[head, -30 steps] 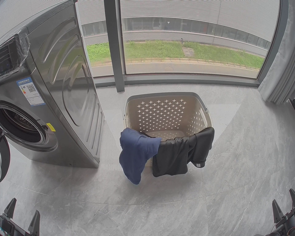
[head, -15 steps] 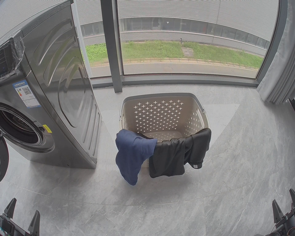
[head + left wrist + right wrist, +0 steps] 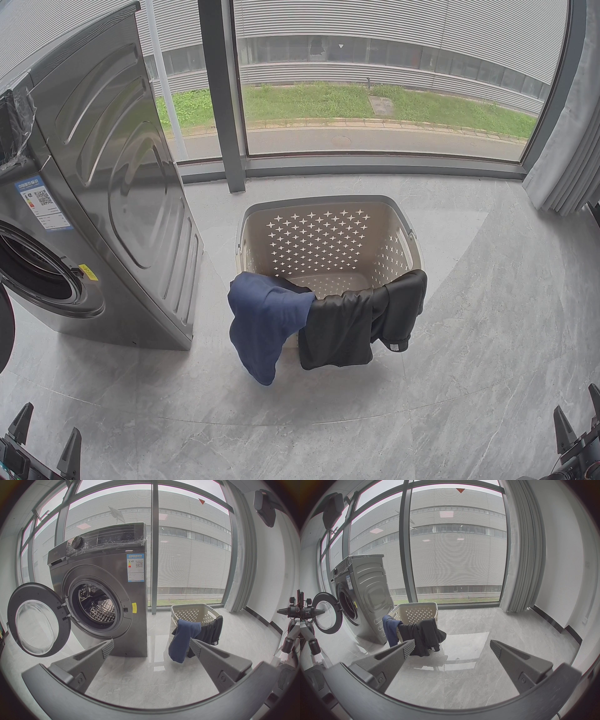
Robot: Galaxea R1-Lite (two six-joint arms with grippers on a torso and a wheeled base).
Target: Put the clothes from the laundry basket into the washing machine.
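A beige laundry basket [image 3: 325, 209] stands on the floor ahead, with a blue garment [image 3: 265, 322] and a black garment [image 3: 350, 325] draped over its near rim. The grey washing machine [image 3: 119, 181] stands to the left, its round door [image 3: 37, 620] swung open and the drum [image 3: 95, 603] exposed. My left gripper [image 3: 45, 431] hangs low at the near left, open and holding nothing. My right gripper [image 3: 581, 415] is low at the near right, also open and holding nothing. Both are well short of the basket [image 3: 415, 611] and the clothes [image 3: 184, 636].
Grey tiled floor [image 3: 375, 419] stretches between me and the basket. A large window with a dark post [image 3: 222, 94] runs behind it. A grey curtain [image 3: 572, 156] hangs at the right.
The head view has shifted: the washer and basket have slid left and slightly down in the picture. Both grippers sit at the same spots, open.
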